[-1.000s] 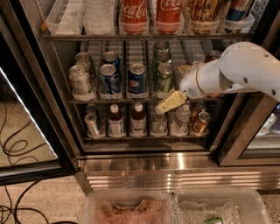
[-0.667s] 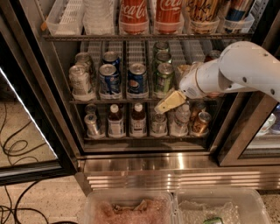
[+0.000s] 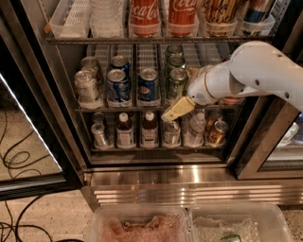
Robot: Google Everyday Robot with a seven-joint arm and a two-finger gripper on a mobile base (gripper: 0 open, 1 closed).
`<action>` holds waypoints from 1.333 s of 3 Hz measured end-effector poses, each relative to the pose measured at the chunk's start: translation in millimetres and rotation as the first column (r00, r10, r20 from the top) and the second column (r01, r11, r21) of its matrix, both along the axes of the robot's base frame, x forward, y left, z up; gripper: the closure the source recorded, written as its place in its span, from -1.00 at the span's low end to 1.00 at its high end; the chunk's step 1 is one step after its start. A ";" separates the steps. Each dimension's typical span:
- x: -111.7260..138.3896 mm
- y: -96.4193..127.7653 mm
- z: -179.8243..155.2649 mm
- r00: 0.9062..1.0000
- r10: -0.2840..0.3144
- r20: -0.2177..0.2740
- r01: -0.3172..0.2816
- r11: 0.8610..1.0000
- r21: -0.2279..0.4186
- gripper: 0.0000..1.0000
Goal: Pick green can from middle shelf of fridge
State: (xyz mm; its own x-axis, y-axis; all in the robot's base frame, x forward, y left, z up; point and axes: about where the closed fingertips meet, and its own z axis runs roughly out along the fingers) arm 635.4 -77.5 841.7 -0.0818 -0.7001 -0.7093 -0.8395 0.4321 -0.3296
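The green can (image 3: 176,84) stands at the front of a lane on the middle shelf (image 3: 123,108) of the fridge (image 3: 189,177), with two more green cans (image 3: 173,63) behind it. Blue Pepsi cans (image 3: 148,85) stand in the lanes to its left. My gripper (image 3: 177,109) hangs at the shelf's front edge, just below and right of the front green can, its yellowish tip pointing down-left. It holds nothing that I can see. My white arm (image 3: 255,71) reaches in from the right and hides the shelf's right lanes.
Silver cans (image 3: 86,88) stand at the shelf's left. Bottles (image 3: 149,128) and a gold-orange can (image 3: 218,133) sit on the shelf below; Coca-Cola cans (image 3: 144,14) above. The open glass door (image 3: 28,142) stands left. Two plastic bins (image 3: 142,224) lie on the floor in front, cables (image 3: 14,160) at left.
My gripper and arm have shifted slightly left, closer under the front green can. The cans have not moved.
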 end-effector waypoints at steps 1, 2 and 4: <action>7.8 -2.8 -1.5 1.000 -0.026 0.008 0.026 1.000 0.004 -1.00; 12.8 -5.2 -3.7 0.999 -0.041 0.011 0.041 0.999 -0.005 -1.00; 23.9 -10.7 -11.5 0.997 -0.074 0.017 0.074 0.997 -0.035 -1.00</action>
